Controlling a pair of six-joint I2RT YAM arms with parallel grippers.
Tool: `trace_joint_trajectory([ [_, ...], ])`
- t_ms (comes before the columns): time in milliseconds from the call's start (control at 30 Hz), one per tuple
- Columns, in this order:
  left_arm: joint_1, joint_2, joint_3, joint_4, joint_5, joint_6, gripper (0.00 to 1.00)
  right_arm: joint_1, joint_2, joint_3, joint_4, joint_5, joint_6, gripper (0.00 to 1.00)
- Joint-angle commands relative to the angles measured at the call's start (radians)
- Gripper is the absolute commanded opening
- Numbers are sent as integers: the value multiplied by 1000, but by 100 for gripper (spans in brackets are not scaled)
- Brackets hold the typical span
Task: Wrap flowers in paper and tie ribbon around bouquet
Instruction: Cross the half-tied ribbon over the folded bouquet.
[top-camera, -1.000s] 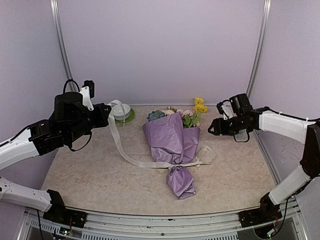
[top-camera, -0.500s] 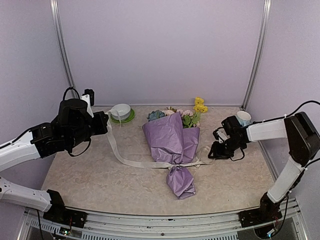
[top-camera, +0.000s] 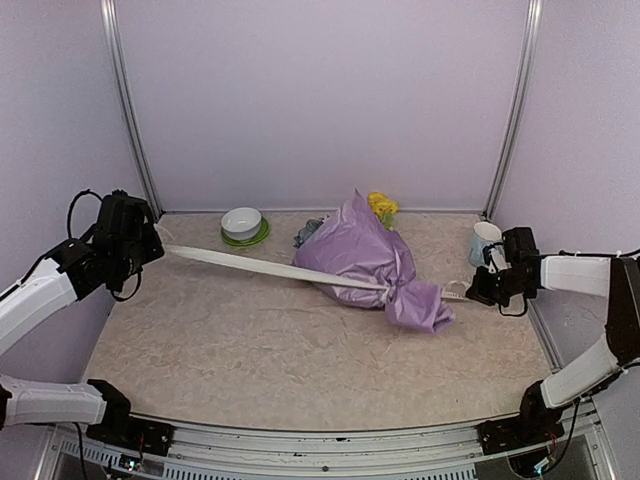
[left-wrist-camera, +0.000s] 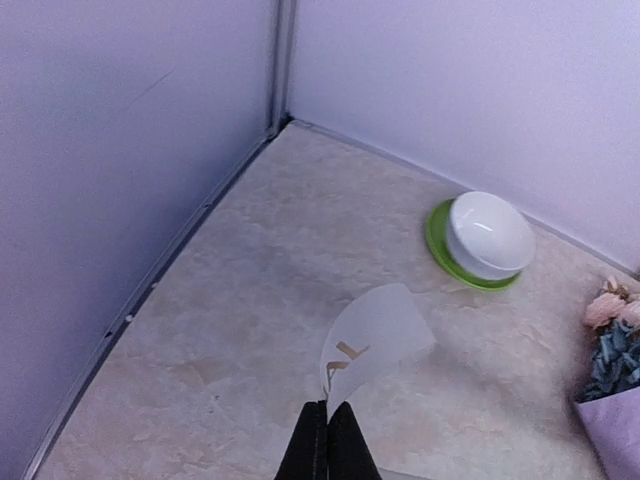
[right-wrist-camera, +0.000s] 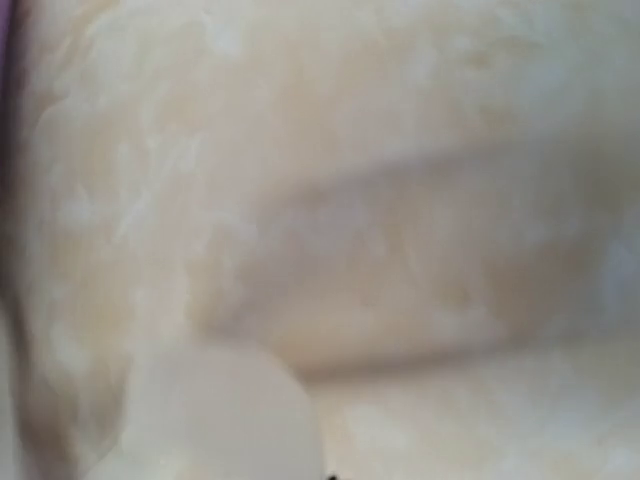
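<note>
The left fingers (left-wrist-camera: 312, 455) are pinched shut on one end of the ribbon (top-camera: 260, 266), which runs taut rightward over the worktop (top-camera: 250, 350) to the neck of the bouquet (top-camera: 355, 255) lying right of centre, beyond which the closed right fingers (top-camera: 480, 291) seem to grip its other end.

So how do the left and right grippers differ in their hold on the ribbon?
The left gripper holds the ribbon far from the bouquet, a long taut stretch between them; the right gripper sits close to the bouquet's narrow end, with only a short stretch. The left hold shows clearly in its wrist view; the right shows only from above, its wrist view blurred. Both have jaws shut.
</note>
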Motion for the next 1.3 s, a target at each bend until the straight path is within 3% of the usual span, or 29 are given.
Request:
trace_joint_trajectory([
  [0, 224, -55, -91, -64, -22, 16, 0, -108, 45, -90, 37, -115, 0, 0],
  [200, 471, -117, -152, -34, 35, 78, 0, -235, 99, -146, 88, -181, -23, 0],
  [467, 597, -113, -146, -15, 83, 78, 0, -289, 103, -170, 84, -196, -58, 0],
  [567, 587, -135, -145, 17, 181, 77, 0, -239, 83, -142, 39, -196, -76, 0],
  [700, 398, -120, -95, 80, 358, 27, 0, 28, 40, -31, -102, -142, -66, 0],
  [833, -18, -36, 40, 150, 281, -4, 0, 92, -80, -48, -141, -207, 6, 4],
  [900, -174, 4, 93, 232, 283, 32, 0, 101, -135, -61, -193, -238, 6, 37],
  [933, -247, 23, 120, 272, 279, 62, 0, 103, -155, -55, -230, -260, -4, 62],
  [967, -311, 42, 145, 310, 275, 97, 0, 113, -181, -41, -273, -254, -11, 73],
  [1100, -494, 81, 200, 478, 299, 230, 0, 211, -310, 79, -339, -194, -62, 99],
  [1267, -617, 108, 275, 551, 315, 315, 0, 547, -374, 150, -11, -301, -119, 100],
])
